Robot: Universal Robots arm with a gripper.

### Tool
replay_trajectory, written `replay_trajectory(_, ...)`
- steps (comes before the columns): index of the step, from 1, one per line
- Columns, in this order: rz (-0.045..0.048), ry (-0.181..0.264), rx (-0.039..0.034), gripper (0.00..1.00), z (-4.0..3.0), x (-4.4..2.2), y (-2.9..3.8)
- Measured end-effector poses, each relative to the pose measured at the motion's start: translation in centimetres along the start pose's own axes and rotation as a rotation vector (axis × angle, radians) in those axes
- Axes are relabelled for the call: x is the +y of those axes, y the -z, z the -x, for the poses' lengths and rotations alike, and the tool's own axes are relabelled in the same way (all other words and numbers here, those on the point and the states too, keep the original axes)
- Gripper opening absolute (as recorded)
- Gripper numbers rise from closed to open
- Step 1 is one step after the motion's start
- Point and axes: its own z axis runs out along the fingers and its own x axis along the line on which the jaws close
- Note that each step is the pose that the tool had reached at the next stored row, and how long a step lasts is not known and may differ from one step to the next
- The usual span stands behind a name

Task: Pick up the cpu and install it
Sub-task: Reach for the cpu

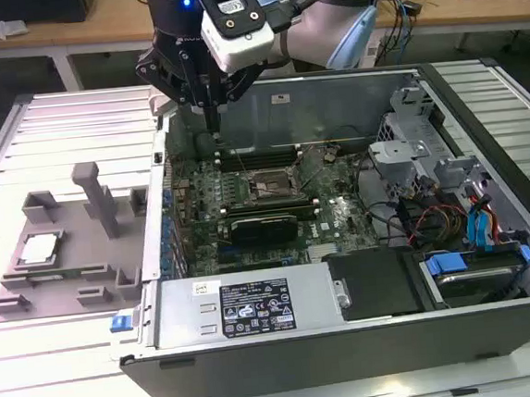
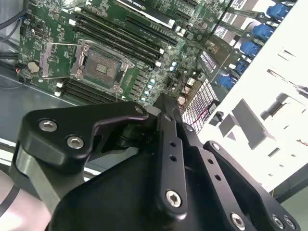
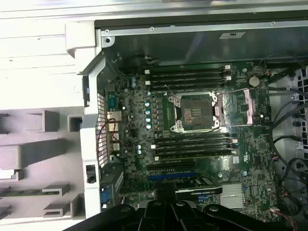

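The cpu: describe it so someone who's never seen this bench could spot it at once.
Find the open computer case; on the exterior view's left of it sits a grey moulded holder. The cpu lies flat in it, the only shiny silver square among matte grey blocks.

The cpu (image 1: 39,248) is lying flat in a grey moulded holder (image 1: 76,269) on the table's exterior-view left side. It is a small square chip with its silver-grey top facing up inside a thin pale rim, and it is sitting well apart from the open computer case (image 1: 259,348).
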Motion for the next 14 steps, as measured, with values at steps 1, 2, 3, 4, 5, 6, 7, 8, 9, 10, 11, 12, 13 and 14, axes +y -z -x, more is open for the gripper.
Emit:
replay_trajectory(1, 0.0000, 0.000, 0.0000, 0.11, 0.00, 0.00, 0.00)
replay_trajectory(2, 0.0000, 0.000, 0.0000, 0.11, 0.00, 0.00, 0.00)
replay_trajectory(3, 0.0000, 0.000, 0.0000, 0.11, 0.00, 0.00, 0.00)
replay_trajectory(4, 0.0000, 0.000, 0.0000, 0.11, 0.00, 0.00, 0.00)
replay_trajectory(5, 0.0000, 0.000, -0.0001, 0.11, 0.00, 0.00, 0.00)
replay_trajectory(6, 0.0000, 0.000, 0.0000, 0.11, 0.00, 0.00, 0.00)
replay_trajectory(7, 0.0000, 0.000, 0.0000, 0.11, 0.00, 0.00, 0.00)
replay_trajectory(8, 0.0000, 0.000, 0.0000, 0.11, 0.00, 0.00, 0.00)
replay_trajectory(9, 0.0000, 0.000, 0.0000, 0.11, 0.00, 0.00, 0.00)
replay_trajectory(10, 0.0000, 0.000, -0.0001, 0.11, 0.00, 0.00, 0.00)
replay_trajectory(11, 0.0000, 0.000, -0.0001, 0.11, -0.04, 0.00, 0.00)
replay_trajectory(12, 0.0000, 0.000, -0.0001, 0.11, -0.14, -0.01, 0.00)
replay_trajectory(13, -0.0001, 0.000, 0.0000, 0.11, -0.26, -0.02, 0.01)
replay_trajectory(14, -0.0001, 0.000, 0.0000, 0.11, -0.32, -0.03, 0.01)
